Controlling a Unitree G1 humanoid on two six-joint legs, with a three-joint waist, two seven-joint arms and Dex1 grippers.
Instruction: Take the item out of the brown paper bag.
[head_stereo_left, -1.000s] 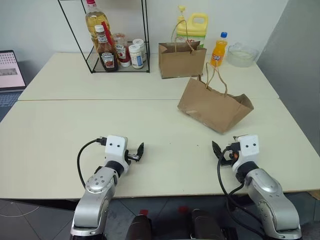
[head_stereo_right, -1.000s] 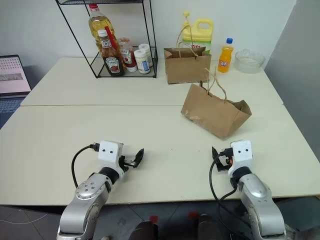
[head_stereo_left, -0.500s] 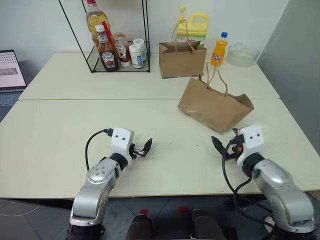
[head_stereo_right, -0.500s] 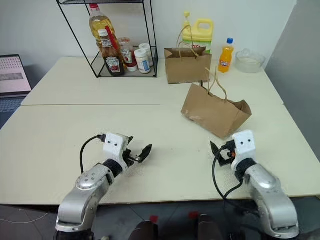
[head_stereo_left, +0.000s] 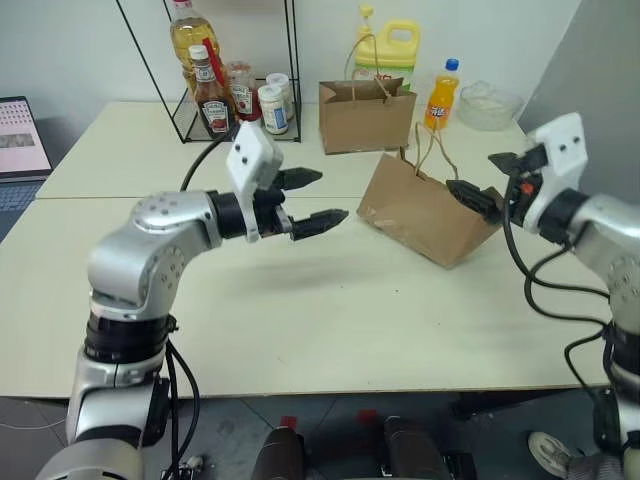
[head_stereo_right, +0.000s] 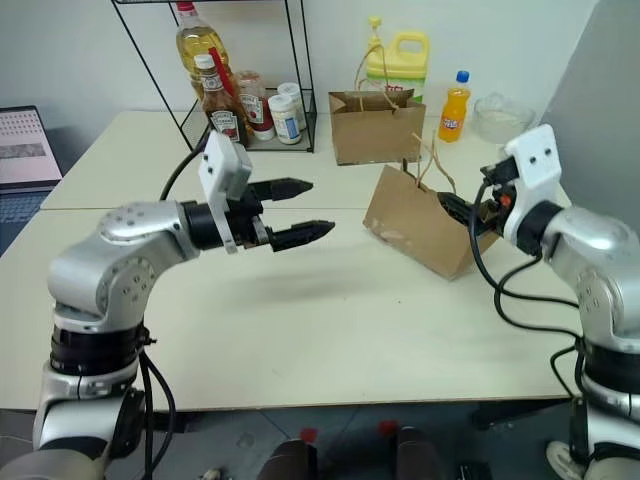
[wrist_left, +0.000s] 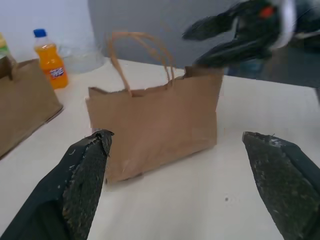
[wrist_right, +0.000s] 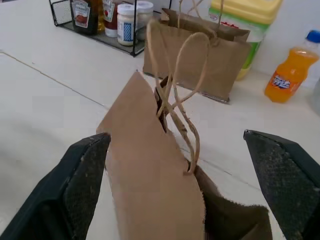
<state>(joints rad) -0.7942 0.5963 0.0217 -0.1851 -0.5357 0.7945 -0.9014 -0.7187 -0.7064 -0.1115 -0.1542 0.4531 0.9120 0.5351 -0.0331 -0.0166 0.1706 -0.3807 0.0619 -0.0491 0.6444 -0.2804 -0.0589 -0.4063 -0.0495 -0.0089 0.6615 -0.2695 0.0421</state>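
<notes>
Flanking brown paper bag (head_stereo_left: 425, 210) | left gripper (head_stereo_left: 316, 198), right gripper (head_stereo_left: 492, 181) raised since, both wide

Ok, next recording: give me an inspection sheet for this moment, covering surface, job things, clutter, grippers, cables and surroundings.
Surface: two cream tables pushed together, bare in front.
Job things: creased brown paper bag standing mid-table, handles up; cola bottle not visible.
Clutter: second brown bag, orange soda bottle, yellow jug, glass bowl, wire rack holding sauce bottles and jars.
Grippers: left gripper raised left of the bag, jaws open, empty; right gripper at the bag's right end, jaws open, empty.
Cables: black cable looping off the right wrist.
Surroundings: laptop far left; white wall behind.
</notes>
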